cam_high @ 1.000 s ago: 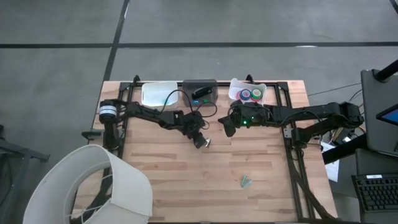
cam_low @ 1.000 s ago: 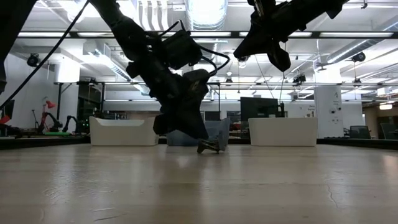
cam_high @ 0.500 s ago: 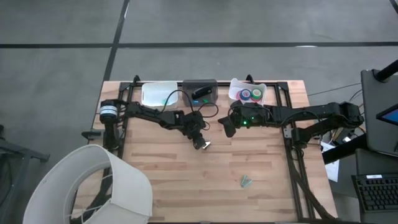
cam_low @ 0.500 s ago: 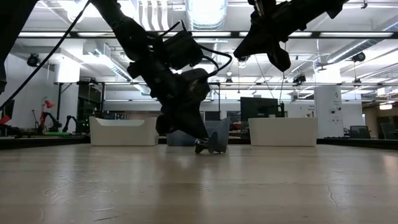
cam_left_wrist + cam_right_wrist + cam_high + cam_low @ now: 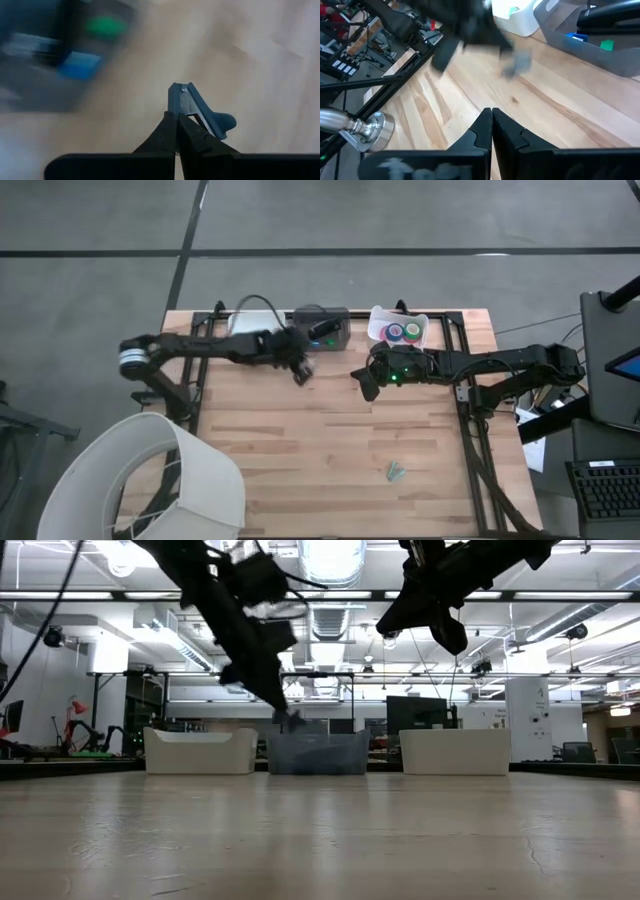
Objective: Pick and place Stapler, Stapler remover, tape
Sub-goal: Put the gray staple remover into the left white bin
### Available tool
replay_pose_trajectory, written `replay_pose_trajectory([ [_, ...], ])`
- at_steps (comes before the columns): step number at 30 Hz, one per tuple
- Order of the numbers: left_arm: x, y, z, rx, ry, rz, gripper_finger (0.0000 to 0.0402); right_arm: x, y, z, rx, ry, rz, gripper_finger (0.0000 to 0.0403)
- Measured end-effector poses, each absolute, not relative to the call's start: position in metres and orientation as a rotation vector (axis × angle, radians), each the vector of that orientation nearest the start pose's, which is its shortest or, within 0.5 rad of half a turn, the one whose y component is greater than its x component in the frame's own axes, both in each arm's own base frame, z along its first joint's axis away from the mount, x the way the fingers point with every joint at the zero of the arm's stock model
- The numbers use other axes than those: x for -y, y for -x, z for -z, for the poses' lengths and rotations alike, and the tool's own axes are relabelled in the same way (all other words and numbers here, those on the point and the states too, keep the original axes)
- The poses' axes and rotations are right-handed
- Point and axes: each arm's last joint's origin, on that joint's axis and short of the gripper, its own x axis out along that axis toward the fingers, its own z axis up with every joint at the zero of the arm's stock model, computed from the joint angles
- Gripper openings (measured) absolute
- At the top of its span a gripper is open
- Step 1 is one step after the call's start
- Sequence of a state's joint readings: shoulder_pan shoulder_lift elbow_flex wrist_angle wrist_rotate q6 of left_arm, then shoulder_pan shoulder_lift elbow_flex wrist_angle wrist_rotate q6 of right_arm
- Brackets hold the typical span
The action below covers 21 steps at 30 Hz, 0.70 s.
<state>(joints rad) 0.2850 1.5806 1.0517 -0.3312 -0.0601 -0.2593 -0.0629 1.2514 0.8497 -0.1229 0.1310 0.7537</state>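
Inside, white bin (image 5: 398,320) holds tape (image 5: 405,332) rolls.

We see a blue-grey staple remover (image 5: 197,109) with a silvery inner blade, pale striped wood on the table (image 5: 330,450), a white bin (image 5: 248,327), a grey bin (image 5: 325,328), and green, blue and pink tape (image 5: 400,332).

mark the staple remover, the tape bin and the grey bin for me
staple remover (image 5: 200,111), left wrist view, on its grey body just ahead of the fingertips.
tape bin (image 5: 376,316), high view, on its white left rim.
grey bin (image 5: 322,313), high view, on its far rim.
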Motion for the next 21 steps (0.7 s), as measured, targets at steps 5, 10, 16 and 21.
replay_pose_trajectory([
  [5,-0.113,-0.272,-0.248,-0.726,0.232,-0.866,0.0004,0.021,-0.269,-0.265,-0.429,-0.71,0.377,0.0008],
  [10,-0.121,-0.238,-0.257,-0.669,0.15,-1.031,0.0007,0.021,-0.269,-0.265,-0.429,-0.71,0.377,0.0008],
  [16,-0.132,-0.208,-0.24,-0.717,0.158,-1.122,0.0007,0.021,-0.269,-0.265,-0.431,-0.702,0.375,0.0008],
  [21,-0.145,-0.188,-0.217,-0.786,0.209,-1.169,0.0017,0.02,-0.269,-0.265,-0.439,-0.729,0.363,0.0008],
])
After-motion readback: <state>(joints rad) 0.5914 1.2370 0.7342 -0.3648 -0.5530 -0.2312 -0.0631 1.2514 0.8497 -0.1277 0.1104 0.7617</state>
